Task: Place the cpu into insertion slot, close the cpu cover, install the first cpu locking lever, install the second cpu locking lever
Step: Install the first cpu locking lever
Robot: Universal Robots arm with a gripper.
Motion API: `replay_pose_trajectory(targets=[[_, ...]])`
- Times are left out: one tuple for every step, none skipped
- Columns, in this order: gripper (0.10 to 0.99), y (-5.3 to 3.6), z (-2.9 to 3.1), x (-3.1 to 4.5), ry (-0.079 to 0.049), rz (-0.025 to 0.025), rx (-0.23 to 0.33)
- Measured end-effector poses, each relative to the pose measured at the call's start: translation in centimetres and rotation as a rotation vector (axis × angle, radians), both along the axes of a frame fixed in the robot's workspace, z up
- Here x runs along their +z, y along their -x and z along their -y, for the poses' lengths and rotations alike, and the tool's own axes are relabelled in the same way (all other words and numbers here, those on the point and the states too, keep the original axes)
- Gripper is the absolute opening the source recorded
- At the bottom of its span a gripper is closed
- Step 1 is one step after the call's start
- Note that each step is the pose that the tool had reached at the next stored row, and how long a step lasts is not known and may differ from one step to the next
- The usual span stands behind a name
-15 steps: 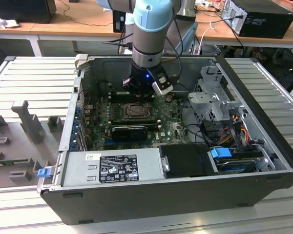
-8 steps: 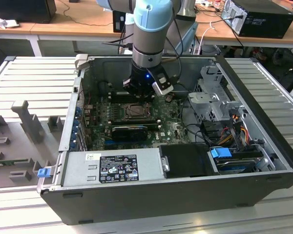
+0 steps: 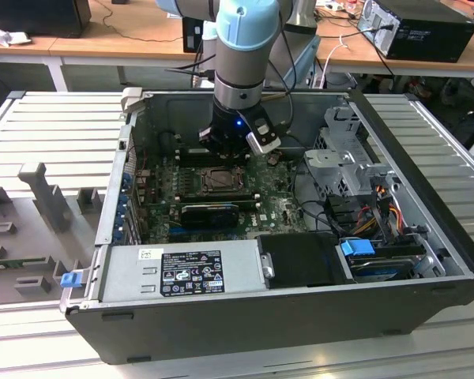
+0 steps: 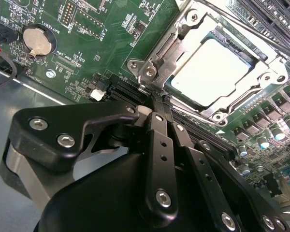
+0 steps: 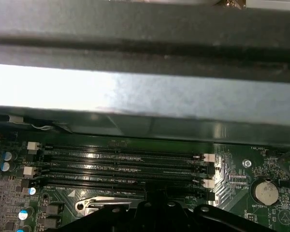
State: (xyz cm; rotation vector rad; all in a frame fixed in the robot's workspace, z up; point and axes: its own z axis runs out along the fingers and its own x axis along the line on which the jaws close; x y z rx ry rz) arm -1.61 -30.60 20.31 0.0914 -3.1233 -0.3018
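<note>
Closest to the lens in the second wrist view, the gripper filled the foreground, its black fingers drawn together into a narrow tip with nothing between them. That tip sat at the corner of the slot, touching or just beside the metal bracket there; contact could not be confirmed.

The cpu lay flat in the slot, its pale face showing through the window of the cover, which lay down over it. A thin lever ran along one side of the frame. In the exterior view the arm stood over the board inside the open case, just behind the slot.

Judging from this, a locking lever was the step in hand. To do it well, the closed tip should bear squarely on the lever's end, push down and then sideways under its hook, and stay off the memory slots nearby.
</note>
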Motion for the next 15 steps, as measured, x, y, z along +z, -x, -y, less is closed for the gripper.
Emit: replay_pose_trajectory(targets=[[0.106, 0.0, -0.01, 0.01, 0.001, 0.0, 0.0], [0.106, 0.01, -0.06, 0.01, 0.005, -0.0002, 0.0], [0.106, 0.01, -0.1, 0.0, 0.006, -0.0002, 0.0], [0.106, 0.0, -0.18, -0.03, 0.01, -0.0001, 0.0], [0.106, 0.0, -0.27, -0.07, 0.013, -0.0002, 0.0], [0.106, -0.01, -0.33, -0.1, 0.014, -0.0002, 0.0], [0.106, -0.01, -0.33, -0.1, 0.015, -0.0001, 0.0], [0.106, -0.01, -0.33, -0.09, 0.015, -0.0001, 0.0], [0.106, -0.01, -0.33, 0.0, 0.015, -0.0001, 0.0], [0.106, 0.0, -0.33, 0.1, 0.015, 0.0, 0.0], [0.106, 0.0, -0.34, 0.16, 0.015, -0.0001, 0.0], [0.106, -0.01, -0.34, 0.15, 0.015, 0.0, 0.0], [0.106, 0.0, -0.37, 0.14, 0.019, 0.0, 0.0], [0.106, 0.0, -0.41, 0.1, 0.022, -0.0001, 0.0], [0.106, 0.0, -0.45, 0.06, 0.024, -0.0001, 0.0]])
